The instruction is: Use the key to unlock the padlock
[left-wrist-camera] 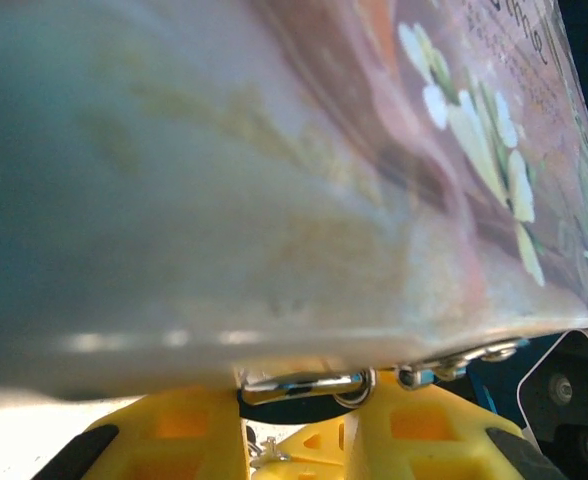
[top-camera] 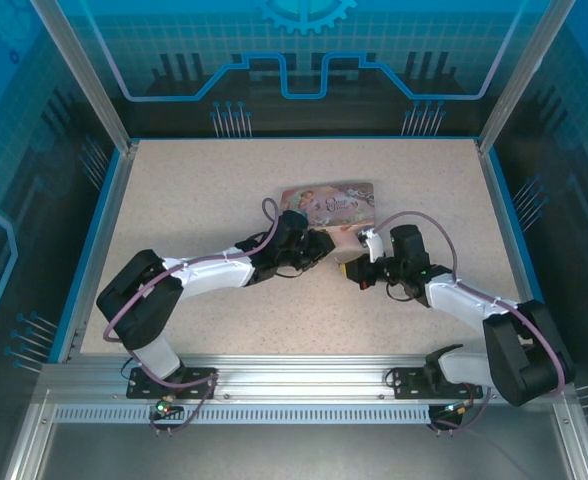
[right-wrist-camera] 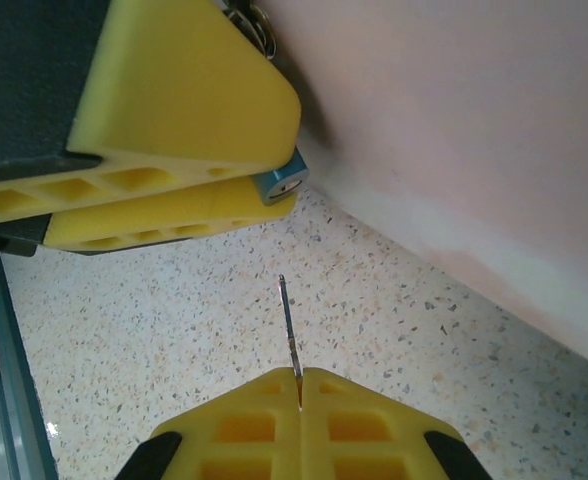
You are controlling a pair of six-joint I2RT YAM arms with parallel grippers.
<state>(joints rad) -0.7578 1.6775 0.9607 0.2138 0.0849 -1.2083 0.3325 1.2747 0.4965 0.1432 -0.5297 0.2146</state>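
My left gripper is shut on the tiny blue padlock. In the right wrist view only the padlock's blue end with its round silver face pokes out from between the left gripper's yellow fingers. Its thin metal shackle lies across the gap of my left gripper, pressed up against the pink tin. My right gripper is shut on the key. The thin blade sticks straight out toward the padlock, its tip a short gap from the silver face.
The deep pink illustrated tin lies just beyond both grippers; its side looms close on the right and its lid crowds the left wrist view. Speckled tabletop lies below. A blue rim bounds the table.
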